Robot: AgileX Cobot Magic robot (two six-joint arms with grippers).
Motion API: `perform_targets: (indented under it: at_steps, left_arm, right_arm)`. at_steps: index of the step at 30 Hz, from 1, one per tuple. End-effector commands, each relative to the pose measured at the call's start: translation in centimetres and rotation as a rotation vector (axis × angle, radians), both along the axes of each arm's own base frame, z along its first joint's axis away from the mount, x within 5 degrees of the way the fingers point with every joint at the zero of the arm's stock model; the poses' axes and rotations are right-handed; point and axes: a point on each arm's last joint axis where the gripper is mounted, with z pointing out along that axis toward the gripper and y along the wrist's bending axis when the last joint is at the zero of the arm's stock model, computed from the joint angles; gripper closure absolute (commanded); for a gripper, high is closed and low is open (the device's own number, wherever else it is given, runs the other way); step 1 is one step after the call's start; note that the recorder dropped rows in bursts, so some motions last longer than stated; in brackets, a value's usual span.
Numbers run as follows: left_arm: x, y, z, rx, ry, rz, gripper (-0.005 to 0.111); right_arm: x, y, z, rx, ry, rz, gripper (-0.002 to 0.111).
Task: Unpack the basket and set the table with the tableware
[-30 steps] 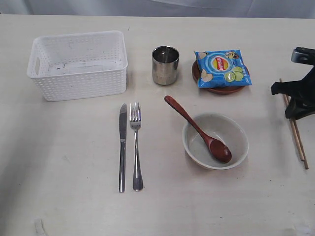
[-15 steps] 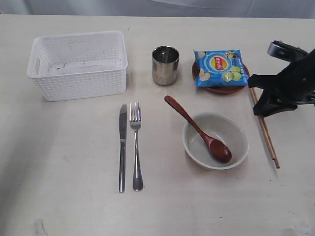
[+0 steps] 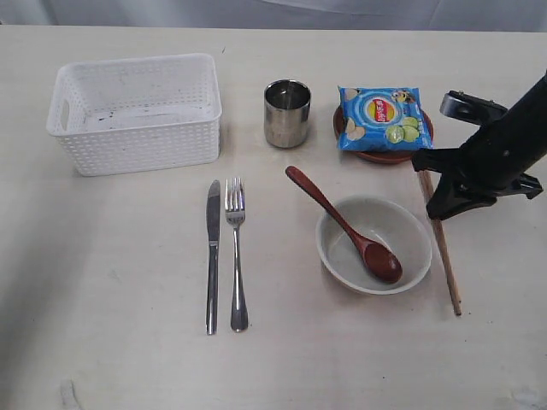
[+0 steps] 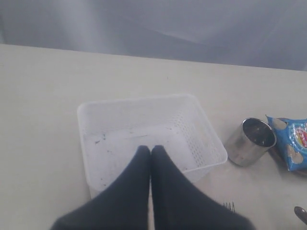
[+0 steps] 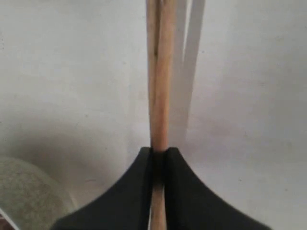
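Desk (image 3: 102, 282) partly set, chopsticks (image 3: 447, 269) gripped
Basket (image 4: 144, 120) sits just beyond the left pincer (image 4: 150, 152), which is pressed closed and empty; bowl (image 3: 373, 243) lies just beside the right pincer (image 3: 434, 207), which pinches the chopsticks near one end, their length trailing past it.

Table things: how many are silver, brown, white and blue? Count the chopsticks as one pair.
Silver: 3 (knife, fork, cup)
Brown: 3 (spoon, plate, chopsticks)
White or cream: 2 (basket, bowl)
Blue: 1 (bag)
Total: 9
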Motion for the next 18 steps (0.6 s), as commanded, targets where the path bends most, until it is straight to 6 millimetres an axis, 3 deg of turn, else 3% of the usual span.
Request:
perform_targets:
  at_steps: [1, 5, 7, 13, 18]
  left_arm:
    - [-0.04, -0.05, 0.08, 0.003, -0.019, 0.000, 0.106]
    - [-0.04, -0.05, 0.08, 0.003, -0.019, 0.000, 0.106]
    - [-0.04, -0.05, 0.08, 0.003, -0.019, 0.000, 0.106]
    - [-0.04, -0.05, 0.08, 0.003, -0.019, 0.000, 0.106]
    - [-0.04, -0.05, 0.08, 0.003, -0.019, 0.000, 0.106]
  right_arm:
    - [-0.04, -0.06, -0.34, -0.009, -0.006, 0.038, 0.097]
    - [0.25, -0.05, 0.02, -0.008, -0.018, 0.039, 0.071]
    - [0.50, -0.05, 0.26, -0.008, -0.023, 0.042, 0.065]
    - [0.73, -0.09, 0.51, -0.012, -0.033, 0.046, 0.072]
    - [0.62, -0.42, 0.41, -0.049, -0.028, 0.075, 0.085]
